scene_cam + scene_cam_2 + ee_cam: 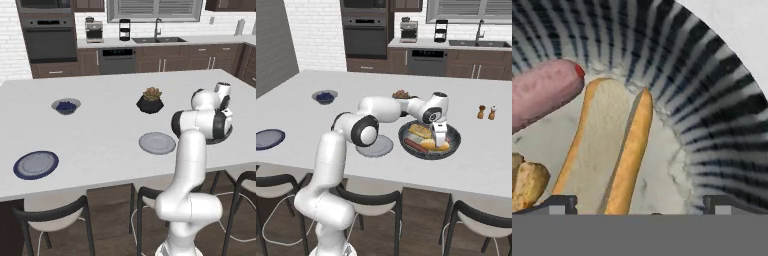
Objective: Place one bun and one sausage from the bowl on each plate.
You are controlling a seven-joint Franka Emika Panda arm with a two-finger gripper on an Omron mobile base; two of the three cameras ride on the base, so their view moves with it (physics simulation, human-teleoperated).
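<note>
Right then, your gripper (pixel 440 141) hung with its jaws spread wide and nothing between them, low over the bowl (pixel 452 148) near the counter's front edge. In the hand view a split bun (pixel 609 150) lay straight below the fingertips (pixel 562 202) on the bowl's pale floor, a pink sausage (pixel 542 90) beside it and part of another bun (pixel 527 185) at the edge. You had the plain grey plate (pixel 381 147) just beside the bowl, bare. The blue-rimmed plate (pixel 35 164) sat well apart, bare too. A small bowl of berries (pixel 66 105) and a potted plant (pixel 150 100) stood further back on the counter (pixel 105 130).
</note>
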